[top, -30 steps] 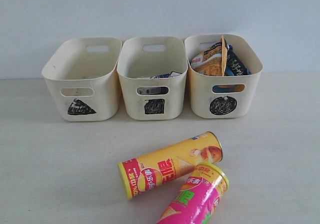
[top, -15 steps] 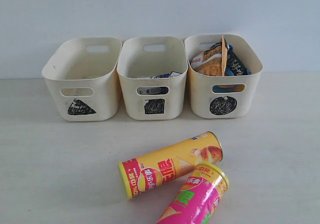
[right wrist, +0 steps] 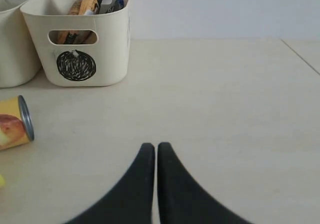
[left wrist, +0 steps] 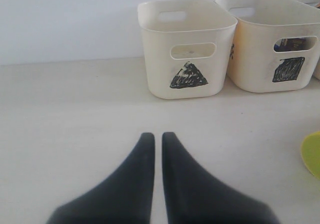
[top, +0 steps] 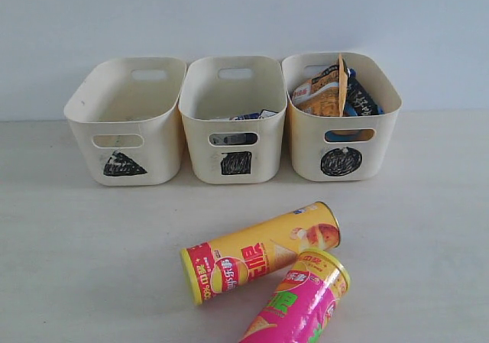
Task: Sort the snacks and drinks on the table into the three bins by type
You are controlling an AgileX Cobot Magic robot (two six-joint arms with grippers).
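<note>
My left claw [left wrist: 158, 136] clenched, empty. My right claw [right wrist: 156, 146] clenched, empty. Tall round yellow crisp tube [top: 260, 253] lies flat on pale beige table [top: 92, 244], touching tall round pink crisp tube [top: 302, 303].

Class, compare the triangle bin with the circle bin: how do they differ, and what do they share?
The triangle bin bears a black triangle, the circle bin a black circle. The triangle bin shows nothing inside; the circle bin holds snack bags. The triangle bin ends the row on the exterior view's left, the circle bin on the right. Both are cream tubs with handle slots.
</note>
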